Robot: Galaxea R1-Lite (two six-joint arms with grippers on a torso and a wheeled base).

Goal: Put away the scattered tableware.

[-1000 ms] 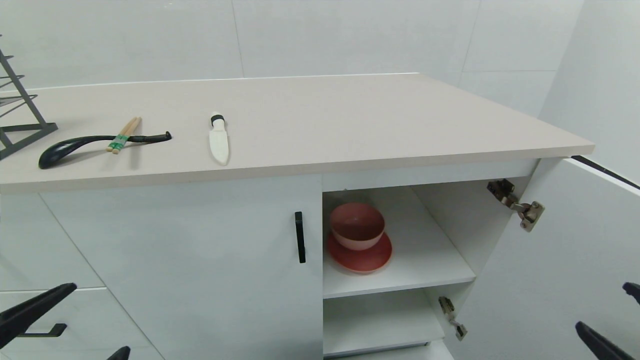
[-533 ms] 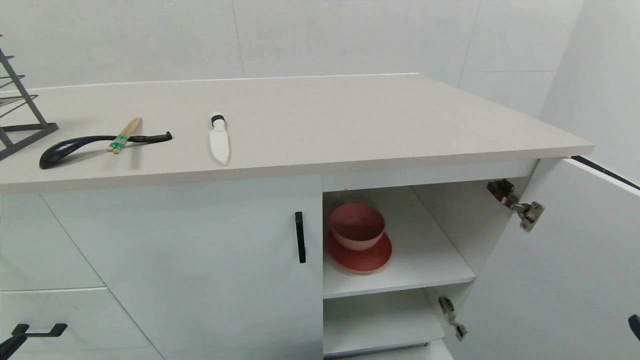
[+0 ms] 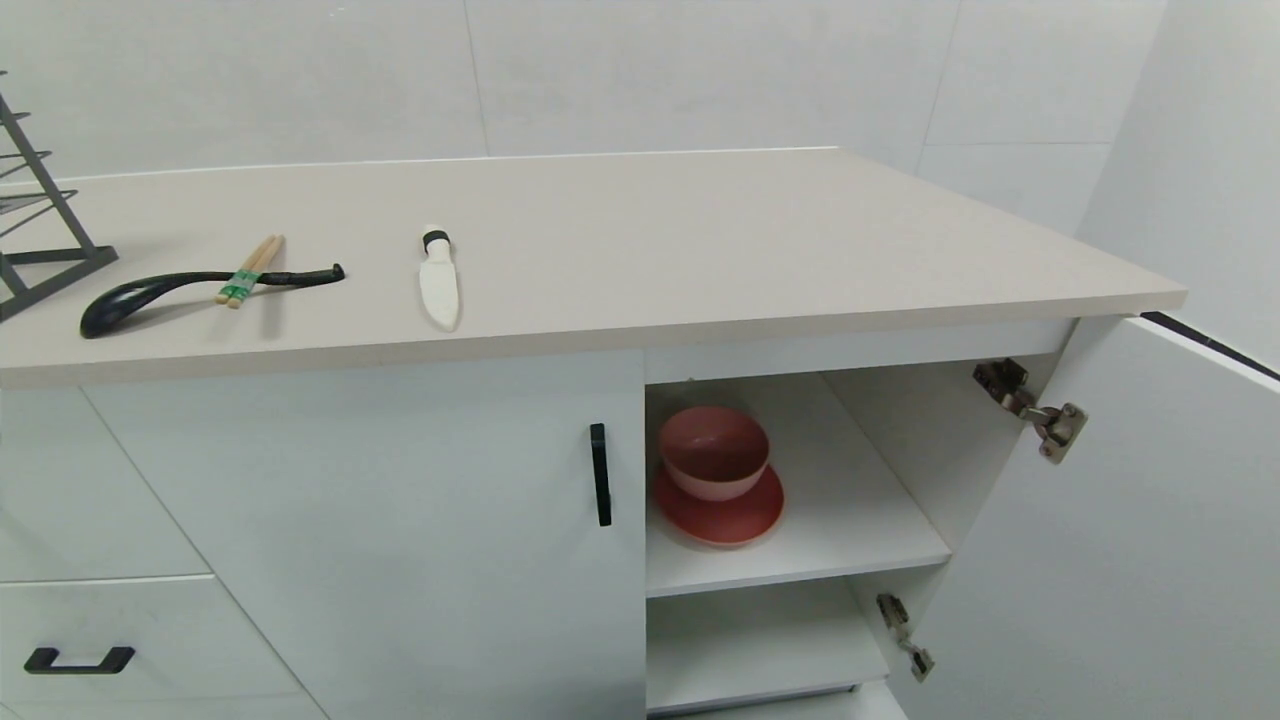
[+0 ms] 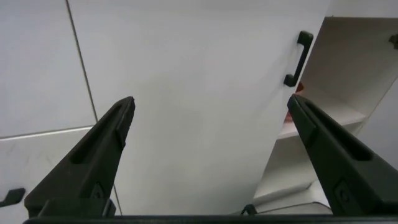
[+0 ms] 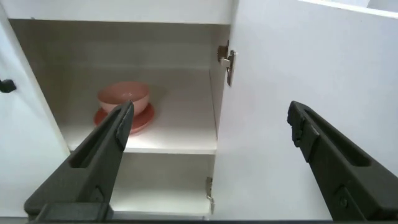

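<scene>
Beyond the right jaws, spread wide and empty, a pink bowl (image 5: 123, 98) sits on a red plate (image 5: 127, 122) on the cupboard shelf (image 5: 180, 134), seemingly stowed, while the left jaws, equally open, face the shut door (image 4: 186, 93), and ladle (image 3: 115, 308), chopsticks (image 3: 250, 262) and knife (image 3: 438, 290) wait on the bench (image 3: 750, 230) above.

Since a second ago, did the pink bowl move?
No. The pink bowl still sits on the red plate, same spot just right of the black door handle.
</scene>
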